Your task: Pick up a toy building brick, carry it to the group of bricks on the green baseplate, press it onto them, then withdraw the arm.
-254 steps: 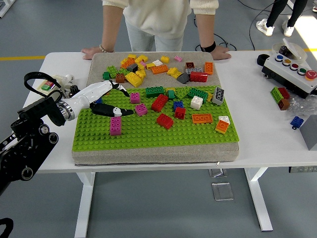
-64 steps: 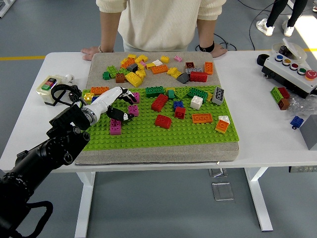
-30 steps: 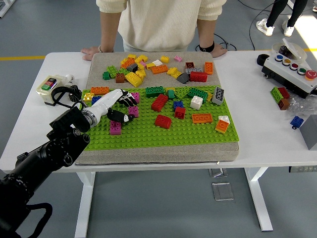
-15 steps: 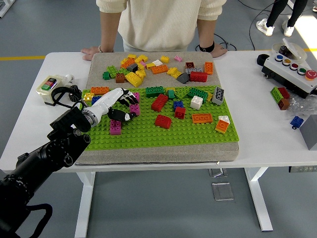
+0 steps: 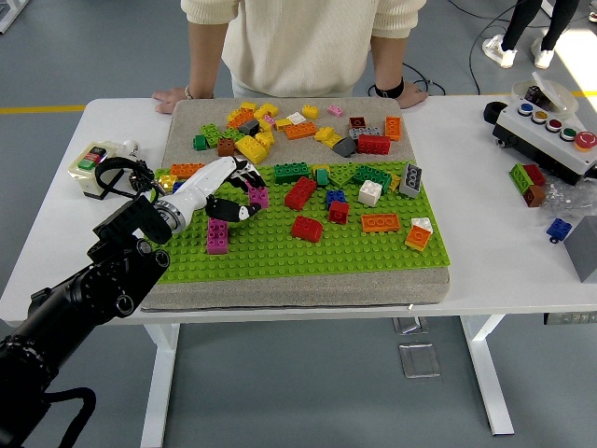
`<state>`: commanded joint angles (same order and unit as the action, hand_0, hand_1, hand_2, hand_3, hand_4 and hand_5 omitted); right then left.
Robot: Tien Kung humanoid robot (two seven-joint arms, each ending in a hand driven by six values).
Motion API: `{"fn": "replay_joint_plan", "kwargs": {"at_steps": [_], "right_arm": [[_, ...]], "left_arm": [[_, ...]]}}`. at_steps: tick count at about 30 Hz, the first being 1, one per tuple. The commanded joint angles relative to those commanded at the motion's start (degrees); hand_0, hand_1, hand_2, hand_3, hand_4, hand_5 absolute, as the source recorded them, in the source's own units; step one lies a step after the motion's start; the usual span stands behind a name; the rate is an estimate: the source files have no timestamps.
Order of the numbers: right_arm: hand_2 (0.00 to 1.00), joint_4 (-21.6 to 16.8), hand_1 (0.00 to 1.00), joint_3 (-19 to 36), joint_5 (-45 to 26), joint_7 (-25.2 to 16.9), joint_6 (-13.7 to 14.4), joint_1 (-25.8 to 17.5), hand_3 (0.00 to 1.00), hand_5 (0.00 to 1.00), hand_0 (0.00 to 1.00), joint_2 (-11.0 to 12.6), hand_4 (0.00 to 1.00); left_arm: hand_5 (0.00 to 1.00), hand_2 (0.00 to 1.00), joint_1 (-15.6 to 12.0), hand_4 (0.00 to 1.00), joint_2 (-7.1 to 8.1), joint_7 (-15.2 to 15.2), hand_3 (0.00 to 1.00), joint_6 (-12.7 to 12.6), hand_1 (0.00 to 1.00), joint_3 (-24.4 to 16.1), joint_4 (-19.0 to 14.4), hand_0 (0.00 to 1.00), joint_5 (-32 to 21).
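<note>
The robot's left arm [image 5: 84,289] reaches in from the lower left corner over the white surface [image 5: 522,252] to the left part of the green baseplate [image 5: 280,252]. Its left hand [image 5: 224,187], white with dark fingertips, sits low over the plate with its fingers curled around a small magenta brick [image 5: 257,196], which shows just at the right of the fingertips; how firmly the hand holds it cannot be told, but the fingers are closed about it. Just near of the hand a longer magenta brick lies flat on the plate's studs, apart from the hand. To the right lie loose bricks on the plate: a red brick [image 5: 300,192] set at a slant, another red brick [image 5: 307,229] nearer, a green brick [image 5: 291,171] at the plate's far edge, a white brick [image 5: 370,193], an orange brick [image 5: 381,222] and an orange-and-white piece [image 5: 420,234] near the right edge. Beyond the plate, on the grey mat [image 5: 187,126], lies a heap of yellow, orange, red and green bricks [image 5: 280,126]. A small box with coloured buttons [image 5: 93,166] rests at the far left of the surface, and a larger button panel [image 5: 550,131] at the far right. A person in a cream top [image 5: 303,37] stands at the far side, one hand [image 5: 173,97] and the other hand [image 5: 410,95] laid flat on the surface's far edge.
</note>
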<state>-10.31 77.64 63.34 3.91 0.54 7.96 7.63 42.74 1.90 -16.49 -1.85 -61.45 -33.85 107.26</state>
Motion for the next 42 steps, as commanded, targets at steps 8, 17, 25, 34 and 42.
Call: {"fn": "replay_joint_plan", "kwargs": {"at_steps": [8, 17, 25, 34, 42], "right_arm": [[0.725, 0.0, 0.674, 0.6, 0.0, 0.0, -0.2, -0.2, 0.656, 0.487, 0.751, 0.3, 0.911], [0.725, 0.0, 0.674, 1.1, -0.1, -0.1, -0.1, -0.2, 0.656, 0.487, 0.751, 0.4, 0.911], [0.725, 0.0, 0.674, 1.3, -0.2, -0.3, -0.1, -0.3, 0.657, 0.487, 0.753, 0.4, 0.912], [0.725, 0.0, 0.674, 1.3, -0.1, -0.2, -0.1, -0.4, 0.657, 0.487, 0.752, 0.4, 0.911], [0.725, 0.0, 0.674, 1.1, -0.2, -0.2, 0.0, -0.4, 0.656, 0.487, 0.751, 0.3, 0.911]], "left_arm": [[0.002, 0.56, -3.6, 0.672, 2.35, 0.6, 0.528, 0.6, 0.565, -0.1, -6.1, 0.603, 1.2], [0.002, 0.56, -7.5, 0.673, 4.38, 1.3, 0.529, 1.4, 0.565, 0.4, -12.4, 0.602, 1.6], [0.002, 0.56, -9.5, 0.674, 6.03, 1.4, 0.53, 1.6, 0.565, 0.2, -15.6, 0.603, 2.1], [0.002, 0.56, -10.9, 0.672, 7.03, 1.4, 0.53, 1.7, 0.565, 0.3, -17.5, 0.603, 2.6], [0.002, 0.56, -12.4, 0.673, 7.87, 1.6, 0.53, 1.8, 0.565, 0.4, -19.6, 0.604, 3.1]]}}
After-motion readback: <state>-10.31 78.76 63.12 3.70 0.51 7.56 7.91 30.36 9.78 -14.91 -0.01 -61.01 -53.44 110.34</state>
